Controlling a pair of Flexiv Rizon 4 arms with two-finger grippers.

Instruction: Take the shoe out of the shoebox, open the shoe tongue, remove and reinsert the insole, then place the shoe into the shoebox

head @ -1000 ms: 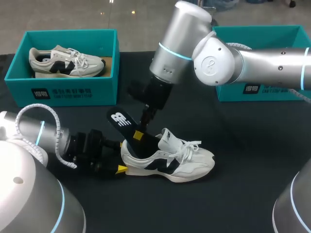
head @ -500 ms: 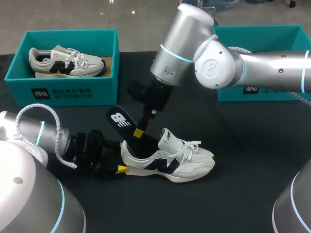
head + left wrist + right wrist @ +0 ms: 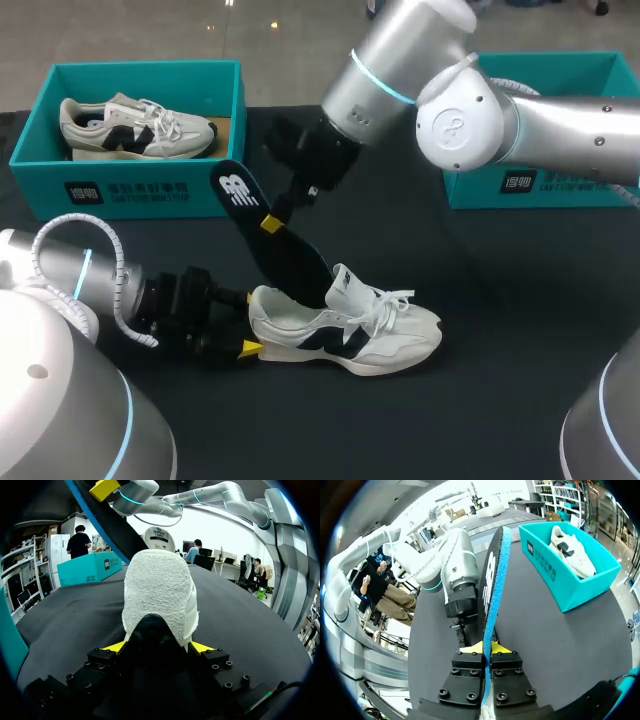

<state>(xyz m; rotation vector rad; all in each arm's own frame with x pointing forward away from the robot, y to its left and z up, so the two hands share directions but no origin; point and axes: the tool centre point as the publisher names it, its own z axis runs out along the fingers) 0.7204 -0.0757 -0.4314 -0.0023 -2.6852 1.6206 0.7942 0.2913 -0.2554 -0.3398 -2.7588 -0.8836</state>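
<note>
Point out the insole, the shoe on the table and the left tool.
insole (image 3: 290, 258), head view, dark middle stretch.
shoe on the table (image 3: 390, 340), head view, white side panel.
left tool (image 3: 157, 647), left wrist view, midway between its yellow tips at the heel.

White-and-black shoe (image 3: 350, 335), blue-edged black insole (image 3: 285, 255), teal shoebox (image 3: 225, 190).

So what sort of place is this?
Most likely a robotics test bench, not a shop: the left gripper clamps a shoe by the heel on a dark table while the right gripper holds its insole, with teal shoeboxes behind.
</note>
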